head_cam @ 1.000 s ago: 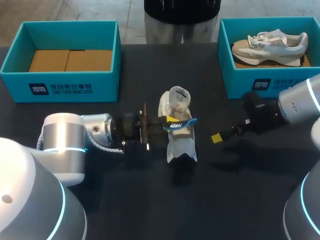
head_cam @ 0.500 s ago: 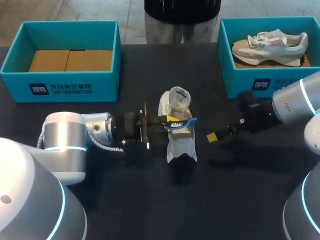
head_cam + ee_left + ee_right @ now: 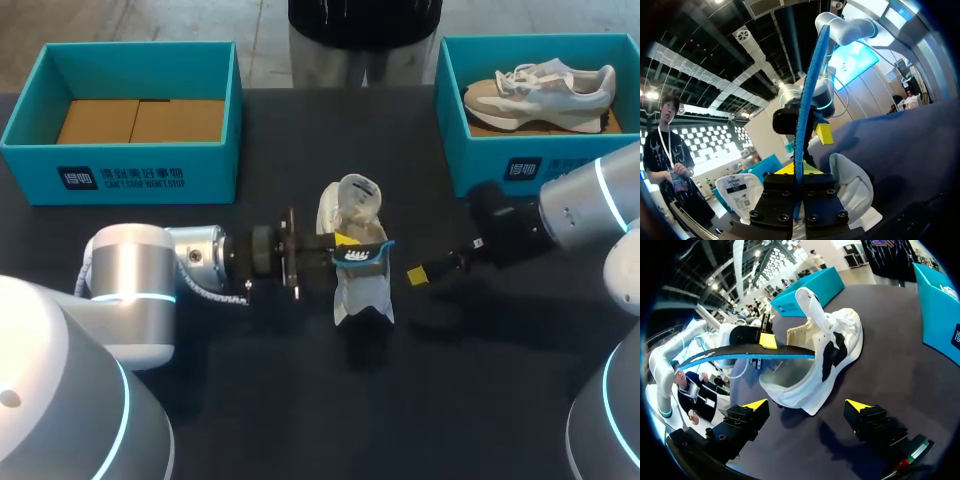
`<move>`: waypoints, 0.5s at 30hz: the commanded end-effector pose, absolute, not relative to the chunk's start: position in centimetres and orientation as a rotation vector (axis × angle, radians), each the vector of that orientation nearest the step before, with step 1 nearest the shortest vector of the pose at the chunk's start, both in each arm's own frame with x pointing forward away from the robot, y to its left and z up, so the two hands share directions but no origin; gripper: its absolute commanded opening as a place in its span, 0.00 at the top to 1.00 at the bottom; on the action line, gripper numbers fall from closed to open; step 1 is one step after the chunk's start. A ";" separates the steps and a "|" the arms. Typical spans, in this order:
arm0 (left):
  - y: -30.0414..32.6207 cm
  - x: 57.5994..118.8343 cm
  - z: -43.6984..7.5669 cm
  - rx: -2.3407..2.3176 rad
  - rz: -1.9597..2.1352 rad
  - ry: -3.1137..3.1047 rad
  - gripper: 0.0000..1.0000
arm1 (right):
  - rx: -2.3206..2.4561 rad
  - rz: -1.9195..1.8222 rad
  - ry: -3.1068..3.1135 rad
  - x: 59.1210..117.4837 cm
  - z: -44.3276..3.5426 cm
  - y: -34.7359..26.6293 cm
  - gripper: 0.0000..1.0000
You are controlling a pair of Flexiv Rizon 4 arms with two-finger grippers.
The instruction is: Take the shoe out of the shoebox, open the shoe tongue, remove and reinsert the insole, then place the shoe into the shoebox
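A white shoe (image 3: 362,290) lies in the middle of the dark table, toe toward the back edge, its tongue (image 3: 357,195) pulled up. My left gripper (image 3: 335,246) comes in from the left and is shut on the blue insole (image 3: 361,253), holding it over the shoe's opening. In the left wrist view the insole (image 3: 807,105) stands edge-on, pinched between my left gripper's (image 3: 793,171) fingers, with the shoe (image 3: 852,187) beside it. My right gripper (image 3: 417,274) is open, just right of the shoe. Ahead of my right gripper (image 3: 807,405) are the shoe (image 3: 832,352) and the insole (image 3: 752,352).
A teal box (image 3: 120,170) with cardboard inside stands at the back left. A second teal box (image 3: 500,165) at the back right holds a grey and white sneaker (image 3: 540,85). A person stands beyond the far edge.
My right gripper has moved left, closer to the shoe. The left gripper keeps its hold on the insole, almost unmoved.
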State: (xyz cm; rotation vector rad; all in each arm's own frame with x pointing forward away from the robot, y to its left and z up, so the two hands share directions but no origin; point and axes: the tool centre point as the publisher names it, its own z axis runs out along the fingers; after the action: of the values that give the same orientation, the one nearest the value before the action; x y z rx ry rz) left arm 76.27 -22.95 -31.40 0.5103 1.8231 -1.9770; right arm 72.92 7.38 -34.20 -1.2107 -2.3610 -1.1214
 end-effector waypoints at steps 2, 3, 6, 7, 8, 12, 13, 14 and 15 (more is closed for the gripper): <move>-23.1 76.5 -31.5 0.505 -1.964 1.833 1.00 | -1.211 -1.121 -2.362 72.9 -34.2 7.4 0.00; -23.1 76.6 -31.6 0.504 -1.962 1.835 1.00 | -1.211 -1.121 -2.362 72.9 -34.2 7.4 0.00; -23.1 76.6 -31.6 0.504 -1.956 1.838 1.00 | -1.211 -1.121 -2.362 72.9 -34.2 7.4 0.00; -23.1 76.7 -31.7 0.504 -1.953 1.839 1.00 | -1.211 -1.121 -2.362 72.9 -34.2 7.4 0.00; -23.1 76.7 -31.7 0.503 -1.949 1.841 1.00 | -1.211 -1.121 -2.362 72.9 -34.2 7.4 0.00; -22.9 76.9 -32.2 0.496 -1.943 1.848 1.00 | -1.211 -1.121 -2.362 72.9 -34.2 7.4 0.00; -22.9 76.9 -32.3 0.501 -1.937 1.853 1.00 | -1.211 -1.121 -2.362 72.9 -34.2 7.4 0.00; -22.9 77.0 -32.4 0.503 -1.934 1.854 1.00 | -1.211 -1.121 -2.362 72.9 -34.2 7.4 0.00; -22.9 77.1 -32.5 0.503 -1.934 1.855 1.00 | -1.211 -1.121 -2.362 72.9 -34.2 7.4 0.00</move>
State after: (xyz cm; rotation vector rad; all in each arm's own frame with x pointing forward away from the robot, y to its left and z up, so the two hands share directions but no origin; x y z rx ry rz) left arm 76.90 -22.80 -32.29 0.4997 1.8548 -1.9331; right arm 72.93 7.38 -34.20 -1.2103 -2.3608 -1.1214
